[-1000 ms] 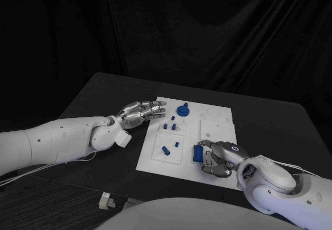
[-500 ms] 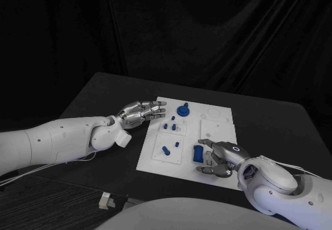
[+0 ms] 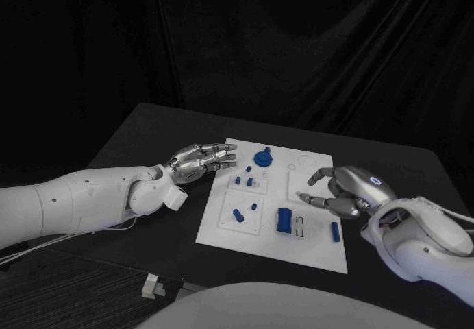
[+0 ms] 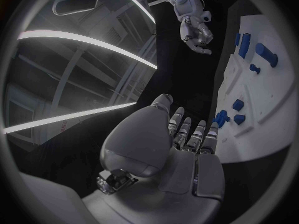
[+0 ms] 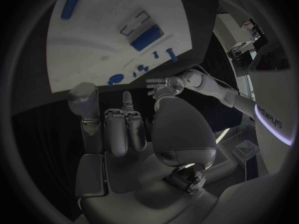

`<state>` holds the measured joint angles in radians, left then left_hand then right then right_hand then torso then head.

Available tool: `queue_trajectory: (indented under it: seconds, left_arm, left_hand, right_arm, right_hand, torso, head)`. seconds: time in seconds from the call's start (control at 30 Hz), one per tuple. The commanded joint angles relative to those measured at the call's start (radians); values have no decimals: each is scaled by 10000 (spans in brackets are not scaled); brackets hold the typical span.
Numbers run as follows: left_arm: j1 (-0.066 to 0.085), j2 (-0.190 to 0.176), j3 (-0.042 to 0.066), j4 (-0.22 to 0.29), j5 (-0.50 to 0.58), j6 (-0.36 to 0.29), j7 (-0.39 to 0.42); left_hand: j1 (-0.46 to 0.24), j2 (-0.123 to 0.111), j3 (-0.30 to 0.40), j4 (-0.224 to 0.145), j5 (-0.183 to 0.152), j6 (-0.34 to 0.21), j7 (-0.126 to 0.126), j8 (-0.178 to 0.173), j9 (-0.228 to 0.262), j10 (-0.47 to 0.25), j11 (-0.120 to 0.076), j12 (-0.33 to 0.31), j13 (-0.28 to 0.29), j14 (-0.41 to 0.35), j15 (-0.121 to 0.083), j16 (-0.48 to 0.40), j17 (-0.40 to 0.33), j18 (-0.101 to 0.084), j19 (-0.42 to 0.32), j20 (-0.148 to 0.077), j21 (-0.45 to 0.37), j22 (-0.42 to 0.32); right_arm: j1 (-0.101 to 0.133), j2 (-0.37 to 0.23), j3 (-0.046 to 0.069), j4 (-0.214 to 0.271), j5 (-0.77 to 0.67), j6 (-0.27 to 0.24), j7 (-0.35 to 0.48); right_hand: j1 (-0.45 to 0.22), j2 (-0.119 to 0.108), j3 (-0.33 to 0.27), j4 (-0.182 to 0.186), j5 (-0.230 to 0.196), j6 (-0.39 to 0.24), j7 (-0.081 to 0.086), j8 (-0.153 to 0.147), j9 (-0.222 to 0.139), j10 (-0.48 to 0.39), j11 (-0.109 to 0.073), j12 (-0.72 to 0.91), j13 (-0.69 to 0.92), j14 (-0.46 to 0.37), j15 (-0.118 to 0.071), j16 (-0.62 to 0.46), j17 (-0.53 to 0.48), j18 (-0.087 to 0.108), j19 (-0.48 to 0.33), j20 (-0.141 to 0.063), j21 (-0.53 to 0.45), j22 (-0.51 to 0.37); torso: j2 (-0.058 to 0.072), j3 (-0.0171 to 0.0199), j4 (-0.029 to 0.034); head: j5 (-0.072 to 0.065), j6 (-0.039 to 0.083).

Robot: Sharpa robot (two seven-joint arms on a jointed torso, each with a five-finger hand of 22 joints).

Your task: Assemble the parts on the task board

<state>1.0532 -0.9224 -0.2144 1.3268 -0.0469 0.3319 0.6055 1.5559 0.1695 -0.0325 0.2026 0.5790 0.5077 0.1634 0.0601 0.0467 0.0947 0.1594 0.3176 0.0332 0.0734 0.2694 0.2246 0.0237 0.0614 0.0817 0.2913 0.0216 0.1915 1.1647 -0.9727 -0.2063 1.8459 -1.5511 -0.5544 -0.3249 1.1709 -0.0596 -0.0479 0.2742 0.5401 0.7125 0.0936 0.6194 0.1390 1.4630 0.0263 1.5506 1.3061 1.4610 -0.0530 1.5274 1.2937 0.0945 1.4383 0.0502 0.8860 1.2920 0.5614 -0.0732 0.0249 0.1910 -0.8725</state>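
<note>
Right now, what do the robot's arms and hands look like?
Both arms are smooth, rounded white shells. The left hand and right hand are silver metal with jointed fingers. The right hand has a small blue ring mark on its back. Thin pale cables trail from each arm.

White rounded arms point(image 3: 74, 199) end in silver, segmented hands point(image 3: 201, 160).

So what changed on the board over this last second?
The right hand lifted off the near part of the task board and drew back toward its right edge, fingers apart and empty. A blue bar now lies where it was, beside the blue block. The left hand stayed at the left edge; other parts unmoved.
</note>
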Motion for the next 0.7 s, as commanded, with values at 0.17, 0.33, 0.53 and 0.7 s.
queue_trajectory:
  seconds: [0.17, 0.33, 0.53, 0.7]
  left_arm:
    - [-12, -182, 10, 331, -1157, -1235, 2049]
    - [-12, -356, 10, 581, -2358, -2379, 2834]
    - [-13, -408, 9, 632, -3180, -3457, 3332]
    - [-13, -360, 9, 526, -3366, -3672, 3352]
  left_hand:
    - [-613, -563, -134, 644, -166, 566, 53, 300, 98, 257, -18, 509, 130, -276, -1023, -295, 60, 734, -145, -176, 23, -318]
    - [-1035, -671, -807, 900, -636, 544, -336, 264, 68, 51, -524, 185, 88, -629, -1758, -1065, -47, 1199, -545, -814, -51, -888]
    - [-2260, -612, -1903, 907, -3306, -2648, -2972, -325, -183, -503, -1713, -1158, -47, -740, -2734, -2163, -220, 1144, -702, -1888, -108, -1308]
    - [-2158, -498, -1961, 884, -3134, -2533, -2371, -308, -166, -608, -2231, -1341, -60, -735, -2761, -2235, -234, 1119, -710, -1951, -110, -1350]
  right_arm:
    - [940, -275, 3, -147, 991, 1451, -1347]
    - [1124, -241, 2, -421, 1495, 2575, -1943]
    - [1196, -88, 0, -839, 1986, 3875, -2434]
    - [1185, 66, -1, -1125, 1962, 5116, -2746]
  right_hand:
    - [-85, 184, -34, 93, -146, 1780, -316, -393, 233, 1078, -396, 202, 2647, 802, -261, -238, 1503, 234, -157, -151, -417, 1195]
    - [-94, 222, -173, 122, -615, 2339, -287, -1574, -19, 1078, -381, 202, 2647, 675, -228, -645, 878, 371, -360, -161, -1271, 995]
    - [17, 259, -229, 106, -306, 3711, -627, -1666, 216, 1078, -657, 202, 2647, 667, -432, -758, 749, 392, -316, -310, -1364, 980]
    - [63, 268, -256, 96, -347, 4129, -776, -1689, 459, 1078, -794, 202, 2647, 586, -545, -1011, 384, 444, -378, -423, -1783, 884]
  torso:
    - [-8, 3, 15]
    - [-6, 4, 24]
    - [-5, -12, 22]
    - [20, -5, 18]
  head:
    - [-94, -2]
    - [-96, -2]
    - [-153, -2]
    - [-218, -2]
